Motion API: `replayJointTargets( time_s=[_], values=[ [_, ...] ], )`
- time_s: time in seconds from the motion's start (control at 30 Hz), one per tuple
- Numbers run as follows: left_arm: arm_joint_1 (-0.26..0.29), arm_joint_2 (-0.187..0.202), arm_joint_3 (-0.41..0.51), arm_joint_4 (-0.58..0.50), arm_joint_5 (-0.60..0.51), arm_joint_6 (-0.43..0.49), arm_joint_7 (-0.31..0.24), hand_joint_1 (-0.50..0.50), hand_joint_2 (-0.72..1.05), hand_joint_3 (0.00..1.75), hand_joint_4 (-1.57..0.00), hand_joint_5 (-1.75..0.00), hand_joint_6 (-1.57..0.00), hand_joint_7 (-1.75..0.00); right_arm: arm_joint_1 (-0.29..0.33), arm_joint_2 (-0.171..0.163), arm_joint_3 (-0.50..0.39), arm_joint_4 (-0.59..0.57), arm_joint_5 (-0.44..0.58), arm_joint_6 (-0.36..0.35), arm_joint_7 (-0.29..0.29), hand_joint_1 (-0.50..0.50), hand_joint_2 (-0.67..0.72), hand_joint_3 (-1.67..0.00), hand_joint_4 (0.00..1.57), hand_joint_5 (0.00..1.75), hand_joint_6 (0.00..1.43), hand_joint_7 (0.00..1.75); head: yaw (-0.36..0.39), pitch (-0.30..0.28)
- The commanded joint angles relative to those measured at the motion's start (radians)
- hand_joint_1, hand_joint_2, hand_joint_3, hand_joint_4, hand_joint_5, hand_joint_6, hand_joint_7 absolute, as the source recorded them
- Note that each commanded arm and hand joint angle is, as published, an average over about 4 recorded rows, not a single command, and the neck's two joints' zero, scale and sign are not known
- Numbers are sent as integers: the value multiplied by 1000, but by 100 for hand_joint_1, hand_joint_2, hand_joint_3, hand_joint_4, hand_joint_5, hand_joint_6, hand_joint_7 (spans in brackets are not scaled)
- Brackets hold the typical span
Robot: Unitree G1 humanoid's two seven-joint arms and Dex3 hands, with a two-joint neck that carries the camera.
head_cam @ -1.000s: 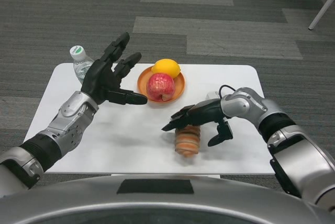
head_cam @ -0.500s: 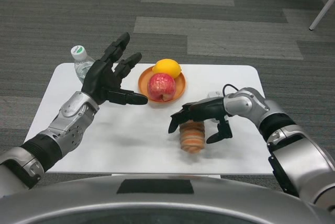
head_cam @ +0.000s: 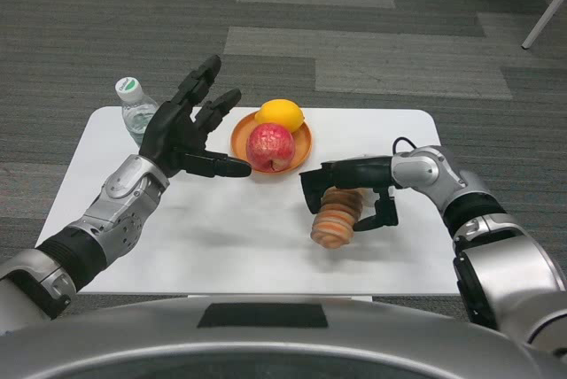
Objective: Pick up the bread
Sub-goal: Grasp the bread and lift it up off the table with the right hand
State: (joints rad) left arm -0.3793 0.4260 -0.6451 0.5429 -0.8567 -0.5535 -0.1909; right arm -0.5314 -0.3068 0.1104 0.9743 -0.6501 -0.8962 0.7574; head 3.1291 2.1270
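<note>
The bread (head_cam: 335, 221) is a ridged brown-and-tan roll at the table's middle right, tilted on end. My right hand (head_cam: 347, 191) grips it from above: the fingers curl over its top and left side, and the thumb presses its right side. The roll's upper end is hidden under the fingers. My left hand (head_cam: 184, 135) waits open above the left part of the white table (head_cam: 221, 237), fingers spread.
An orange plate (head_cam: 241, 135) at the back centre holds a red apple (head_cam: 270, 146) and a yellow fruit (head_cam: 280, 114). A clear water bottle (head_cam: 135, 106) with a green-and-white cap stands at the back left corner. The table's front edge lies well below the bread.
My right hand has closed its fingers around the bread and shifted right and a little back, taking the roll with it. The left hand has stayed in place.
</note>
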Motion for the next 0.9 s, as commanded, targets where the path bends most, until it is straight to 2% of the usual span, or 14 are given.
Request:
replayJointTargets(
  time_s=[0.03,0.17,0.23,0.4,0.5,0.7,0.9],
  values=[
    [5,-6,-5,6,-5,-8,-4,50,34,9,0,-41,0,0,18,2,-8,3,47,10,3,-42,3,-159,4,136,27,168,-1,-1],
    [5,-7,-6,6,-5,-8,-4,50,34,9,0,-41,0,0,21,6,-9,1,95,14,3,-38,-3,-159,6,136,31,168,-2,-1],
    [5,-7,-6,6,-5,-8,-4,50,34,4,0,-41,0,0,23,6,-8,-5,114,15,3,-38,-3,-159,6,136,31,168,-3,0],
    [5,-7,-7,6,-5,-8,-4,50,34,4,0,-41,0,0,40,7,-7,-45,167,16,4,-38,-3,-159,9,136,35,168,-2,2],
    [5,-8,-6,6,-5,-8,-4,50,34,9,0,-41,0,0,50,8,-3,-76,213,16,6,-38,-8,-159,9,136,38,168,0,4],
    [5,-9,-5,6,-5,-8,-4,50,34,0,0,-41,0,0,90,8,28,-197,328,22,9,-41,-16,-159,18,136,49,168,6,10],
    [7,-10,-5,5,-5,-8,-4,50,34,0,0,-41,0,0,143,9,54,-362,520,89,7,-40,-16,-159,20,136,51,168,10,17]
  ],
)
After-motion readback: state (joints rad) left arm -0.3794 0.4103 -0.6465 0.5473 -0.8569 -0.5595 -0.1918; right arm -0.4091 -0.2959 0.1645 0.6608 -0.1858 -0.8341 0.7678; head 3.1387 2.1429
